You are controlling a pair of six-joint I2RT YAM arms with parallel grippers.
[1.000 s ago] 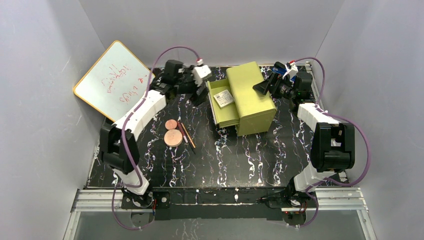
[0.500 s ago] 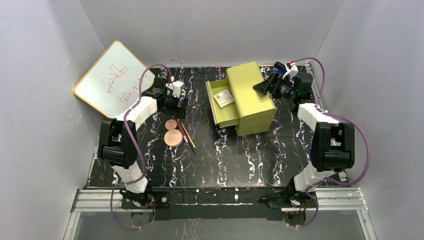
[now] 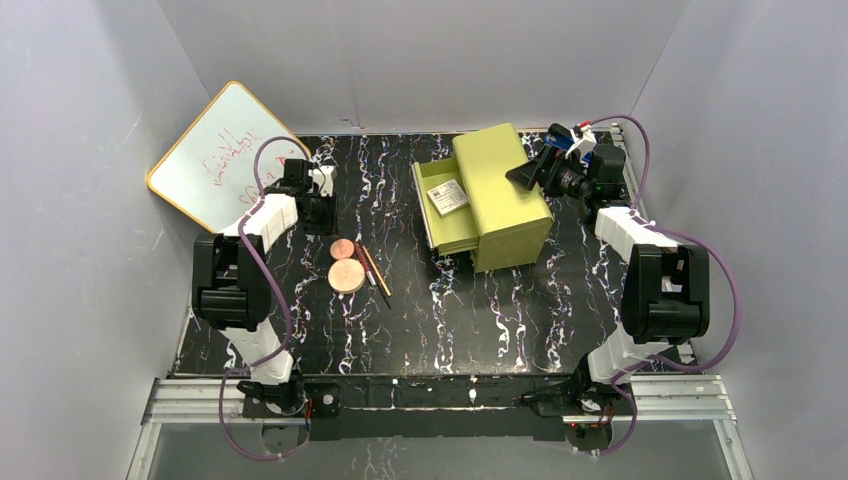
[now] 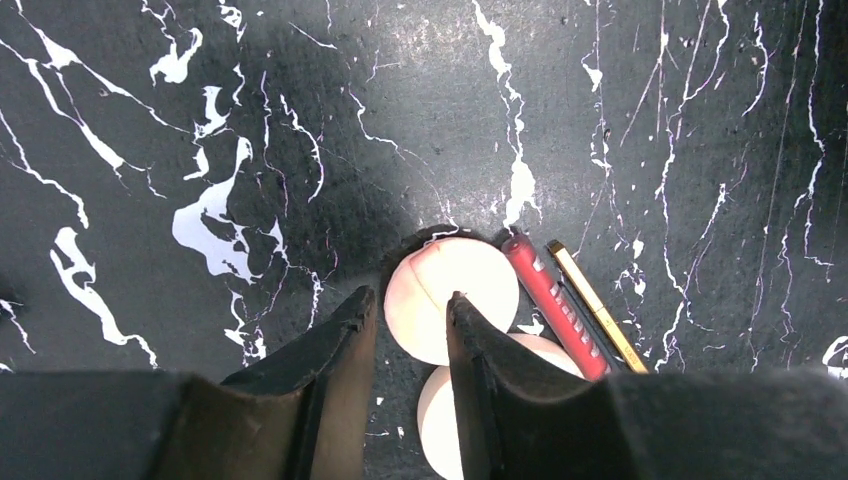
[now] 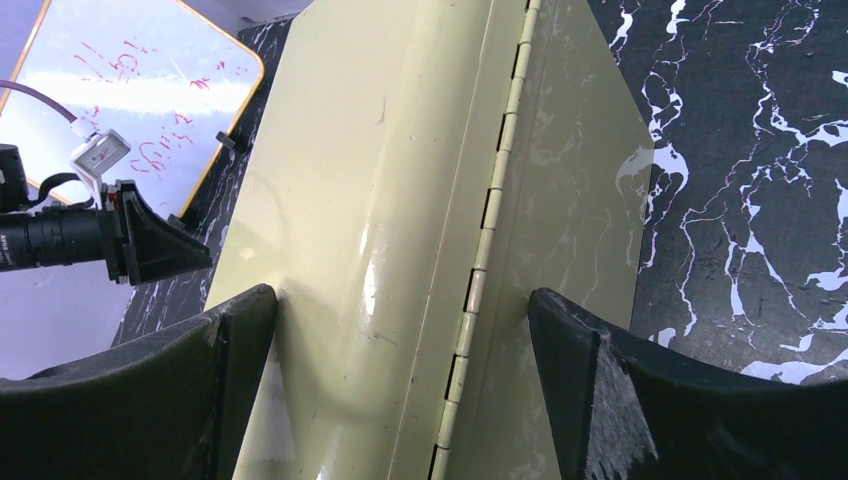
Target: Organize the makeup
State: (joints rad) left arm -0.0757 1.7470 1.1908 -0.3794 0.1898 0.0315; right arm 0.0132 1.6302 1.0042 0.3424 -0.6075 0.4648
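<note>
Two copper-pink discs lie left of centre, the smaller one (image 3: pixel 343 249) just behind the larger (image 3: pixel 347 275). Beside them on the right lie three thin sticks (image 3: pixel 372 268), one red (image 4: pixel 550 300), one black and one gold (image 4: pixel 595 305). A small white palette (image 3: pixel 447 195) lies in the pulled-out drawer. My left gripper (image 3: pixel 320 205) hovers behind the discs. Its jaws (image 4: pixel 408 296) stand a narrow gap apart with nothing between them, over the smaller disc (image 4: pixel 480 275). My right gripper (image 5: pixel 400 295) is wide open, with its fingers on top of the yellow-green box (image 5: pixel 400 150).
The yellow-green drawer box (image 3: pixel 505 200) stands at the back, right of centre, with its drawer pulled out to the left. A yellow-rimmed whiteboard (image 3: pixel 222 155) leans against the left wall. Grey walls close in three sides.
My left arm has swung left from beside the drawer to just behind the discs, and its jaws have narrowed. The right arm has not moved.
</note>
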